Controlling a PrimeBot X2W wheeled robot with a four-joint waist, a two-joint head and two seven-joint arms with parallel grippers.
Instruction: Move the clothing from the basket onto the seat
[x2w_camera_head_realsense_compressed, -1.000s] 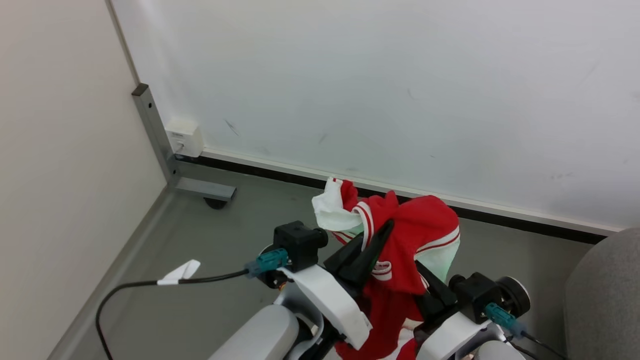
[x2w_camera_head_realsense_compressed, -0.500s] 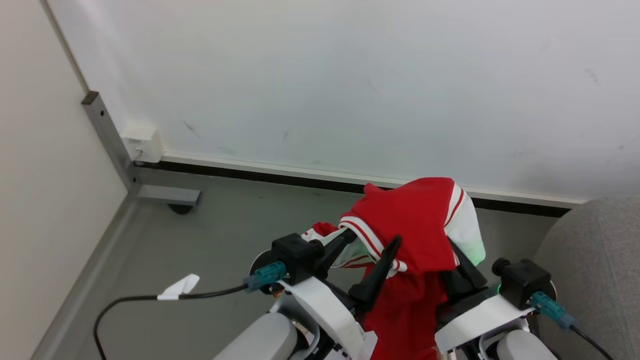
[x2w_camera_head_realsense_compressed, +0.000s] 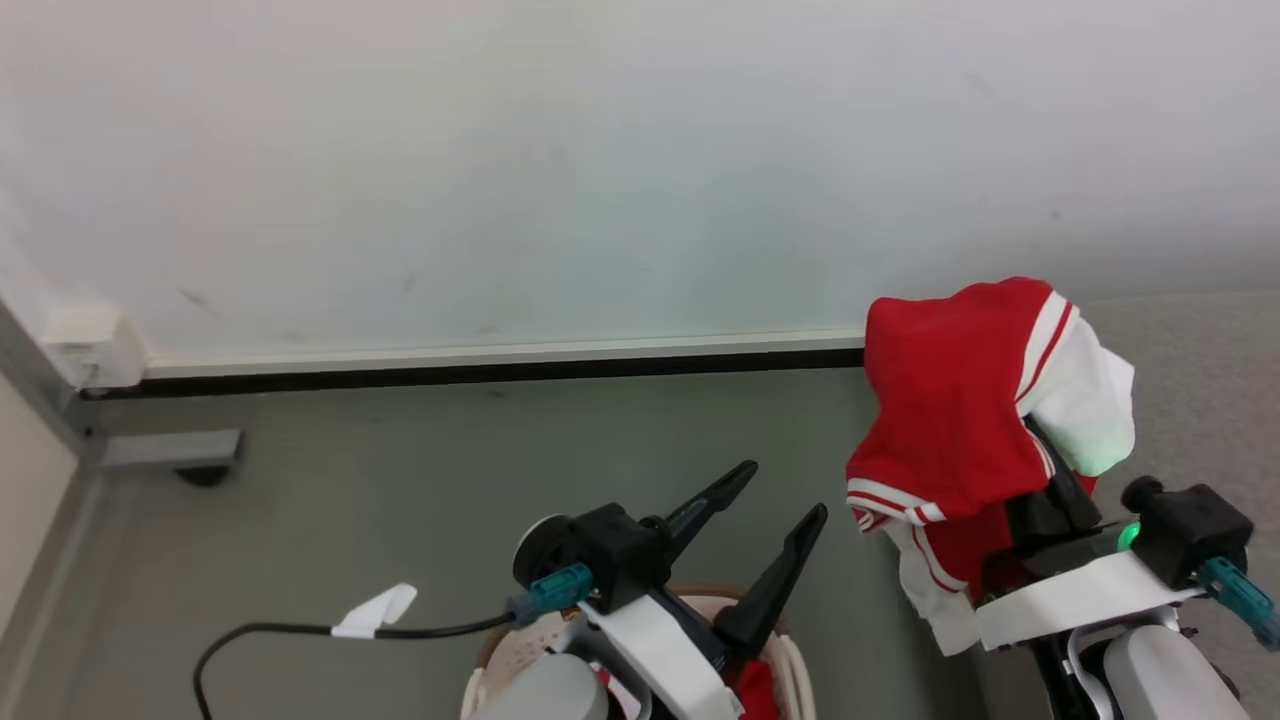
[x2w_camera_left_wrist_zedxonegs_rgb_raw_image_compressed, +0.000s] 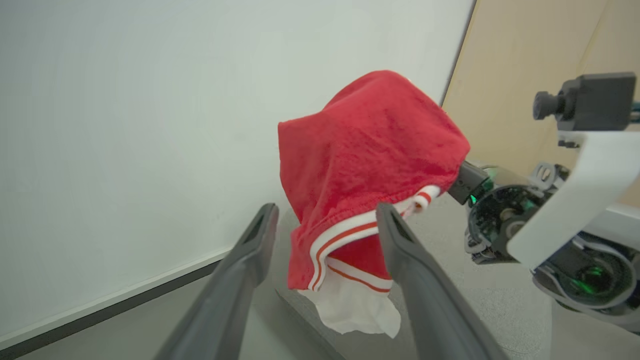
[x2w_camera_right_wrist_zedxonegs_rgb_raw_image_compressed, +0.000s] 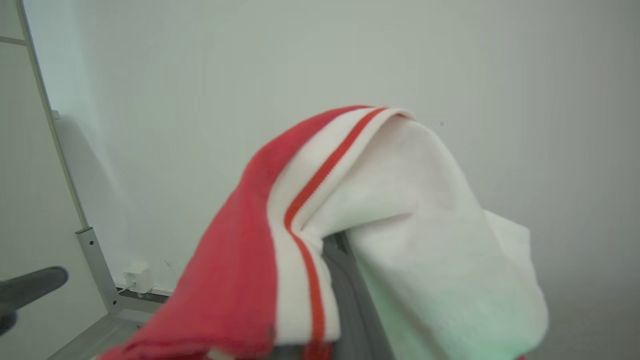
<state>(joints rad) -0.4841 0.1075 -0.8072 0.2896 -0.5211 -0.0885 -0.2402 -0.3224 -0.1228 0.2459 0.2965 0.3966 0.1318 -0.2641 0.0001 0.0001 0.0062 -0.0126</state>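
The clothing, red with white panels and striped trim, hangs draped over my right gripper, whose dark fingers are mostly hidden under it. In the right wrist view the clothing covers the fingers, which look shut on it. It hangs at the edge of the grey seat. My left gripper is open and holds nothing, standing above the basket, where more red fabric peeks out. In the left wrist view the clothing hangs beyond the left fingertips.
A white wall with a black baseboard runs across the back above the grey floor. At far left stand a metal frame foot and a white box. A black cable with a white tag trails from the left wrist.
The camera has swung right, bringing the seat into view. My left gripper has let go of the clothing and opened. My right gripper has carried it right, toward the seat.
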